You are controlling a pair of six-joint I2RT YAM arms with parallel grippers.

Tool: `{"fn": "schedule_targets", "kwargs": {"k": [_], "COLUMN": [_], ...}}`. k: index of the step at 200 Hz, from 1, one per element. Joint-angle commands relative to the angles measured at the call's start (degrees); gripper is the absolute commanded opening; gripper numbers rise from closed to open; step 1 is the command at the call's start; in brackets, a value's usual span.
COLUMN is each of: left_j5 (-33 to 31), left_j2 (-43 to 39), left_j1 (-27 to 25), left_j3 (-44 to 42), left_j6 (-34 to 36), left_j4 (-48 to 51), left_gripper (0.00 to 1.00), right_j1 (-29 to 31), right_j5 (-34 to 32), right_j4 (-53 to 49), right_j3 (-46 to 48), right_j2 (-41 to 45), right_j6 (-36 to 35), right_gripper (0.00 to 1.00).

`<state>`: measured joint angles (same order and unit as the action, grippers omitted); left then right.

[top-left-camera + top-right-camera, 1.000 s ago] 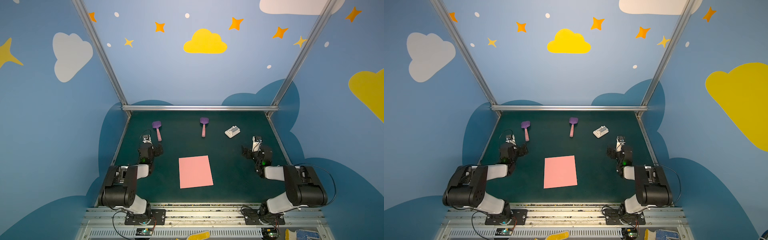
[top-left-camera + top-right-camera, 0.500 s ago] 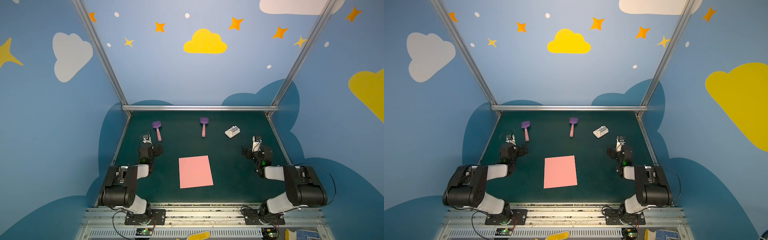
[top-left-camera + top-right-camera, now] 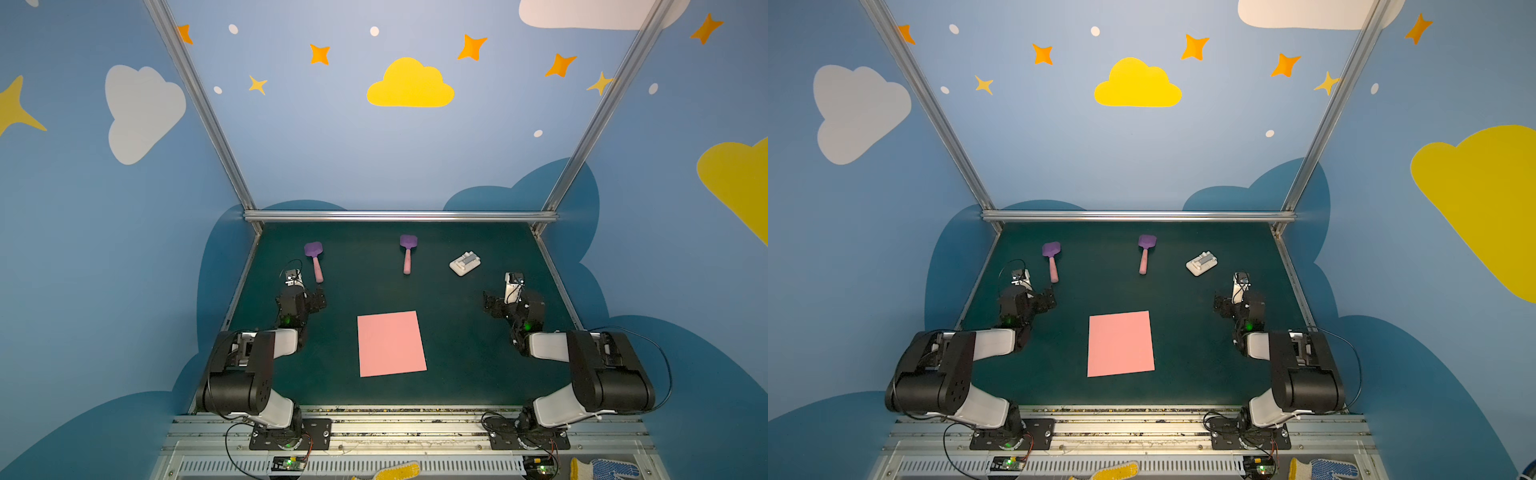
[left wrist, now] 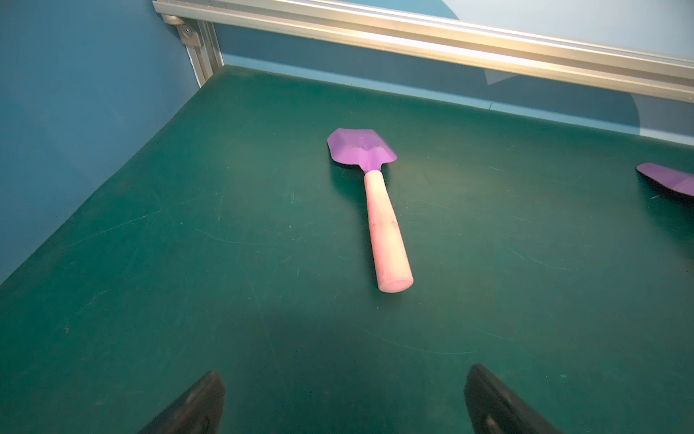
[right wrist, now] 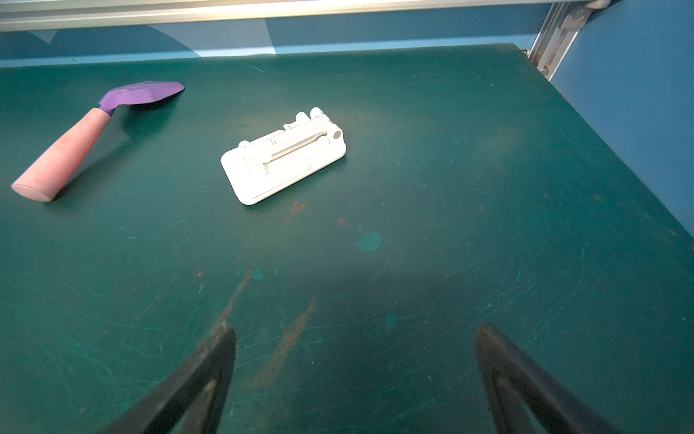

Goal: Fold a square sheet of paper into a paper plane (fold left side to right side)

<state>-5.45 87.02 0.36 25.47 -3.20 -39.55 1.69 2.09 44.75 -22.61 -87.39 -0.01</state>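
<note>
here the sheet [image 3: 390,344] lies flat and unfolded on the green mat [image 3: 457,386], near the front edge and about midway between the two arms. both top views show it as a plain pink shape, slightly skewed to the mat's edges. neither gripper touches it.

the left gripper [image 4: 343,379] sits low over the mat, well to the left of the sheet. its dark fingers [image 4: 199,402] are spread wide, with only bare mat between them. ahead of it lies a spatula [image 4: 379,210], with the purple blade toward the back rail [image 4: 450,41] and the pink handle end toward the gripper, clear of the fingers.

the right gripper [image 5: 356,332] sits over the right side of the mat, also well apart from the sheet. its fingers are spread wide too and hold nothing. ahead of it a white block [image 5: 283,158] lies flat on the mat. beside the block lies a second spatula [image 5: 75,146], blade toward the back. in both top views this second spatula lies between the first one and the block, all three in a loose row at the back of the mat, well apart from the sheet.
</note>
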Motion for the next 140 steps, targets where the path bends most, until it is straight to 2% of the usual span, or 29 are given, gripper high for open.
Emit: {"fn": "schedule_targets", "kwargs": {"k": [1,32,47,65,81,93,112,140], "left_j5": [0.44,-1.03,-2.40,-4.60,-5.29,-2.36,0.72,7.79], "left_j2": [-0.22,-1.58,-4.17,-6.77,-10.13,-12.85,-16.71,-21.36], "left_j1": [0.13,-0.43,-0.85,-1.13,-1.45,-1.59,-2.76,-5.83], "left_j3": [0.07,1.35,6.77,12.67,16.19,18.28,22.18,23.77], "left_j6": [0.58,-0.35,0.78,-1.31,-6.01,-9.99,-18.44,-26.94], "left_j4": [0.41,2.85,14.72,26.25,33.75,39.04,50.66,62.28], "left_gripper": [1.00,1.00,1.00,1.00,1.00,1.00,1.00,1.00], "right_j1": [-0.27,-0.22,-0.29,-0.28,-0.36,-0.51,-1.72,-3.34], "right_j5": [0.60,-1.27,-2.66,-4.00,-4.81,-5.20,-7.58,8.73], "right_j4": [-0.43,-0.07,-16.39,-28.24,-36.52,-39.86,-48.17,-49.78], "right_j3": [-1.29,-1.24,-6.06,-11.10,-15.44,-17.91,-20.75,-21.92], "right_j2": [0.65,3.32,9.90,15.77,19.51,21.66,24.97,26.13], "right_j6": [0.01,0.74,1.18,4.40,9.61,15.43,28.38,29.77], "right_gripper": [0.98,0.98,0.98,0.98,0.98,0.98,0.98,0.98]}}
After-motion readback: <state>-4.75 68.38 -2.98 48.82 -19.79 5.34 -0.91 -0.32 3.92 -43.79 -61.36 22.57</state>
